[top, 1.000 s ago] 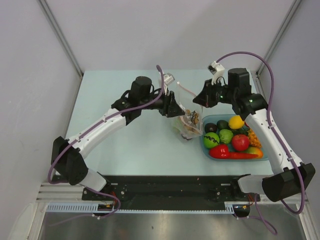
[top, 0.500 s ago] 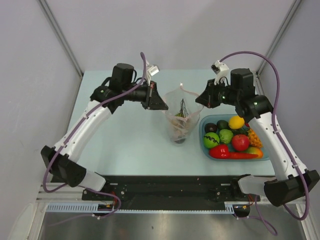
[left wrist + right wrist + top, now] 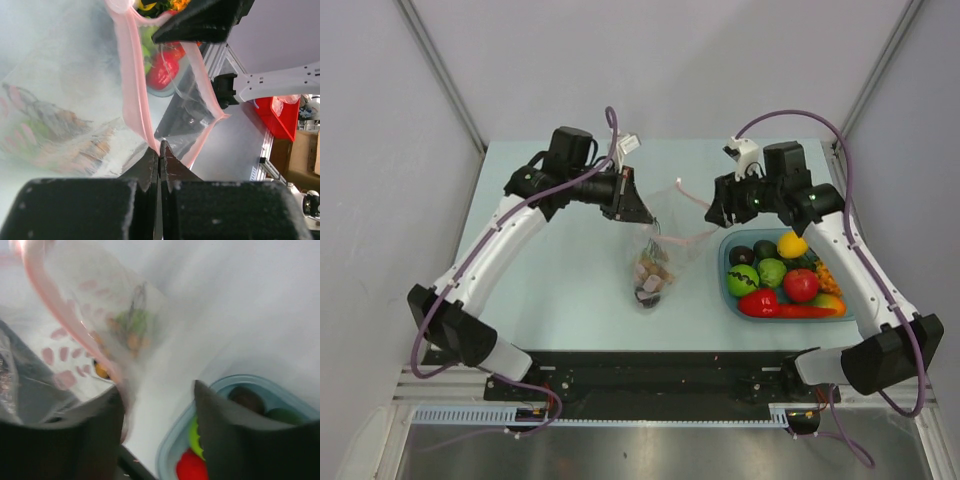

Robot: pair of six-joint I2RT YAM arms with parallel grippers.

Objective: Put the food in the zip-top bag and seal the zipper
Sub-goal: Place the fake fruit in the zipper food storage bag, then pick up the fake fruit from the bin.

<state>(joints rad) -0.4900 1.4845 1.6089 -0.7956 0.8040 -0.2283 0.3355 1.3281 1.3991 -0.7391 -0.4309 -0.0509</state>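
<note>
The left hand (image 3: 638,208) is closed on the zipper (image 3: 131,75), the pink-red strip at the mouth of the zip-top bag (image 3: 655,255). In the left wrist view its two fingers (image 3: 150,165) are pressed together and the strip is pinched between their tips. The bag hangs down from this grip, and its bottom rests on the worktop (image 3: 550,290), near the middle and left of the tray (image 3: 265,382). Some food (image 3: 650,272), brown and orange pieces, lies in the low end of the bag.

The right hand (image 3: 705,205) is open. In the right wrist view its fingers are apart, and the pink strip runs just beside one of them; I cannot tell if it touches. The bag mouth is spread between the two hands.

The light blue tray stands on the right side of the worktop. It holds a yellow lemon (image 3: 792,244), green pieces (image 3: 743,280) and red pieces (image 3: 801,285).
</note>
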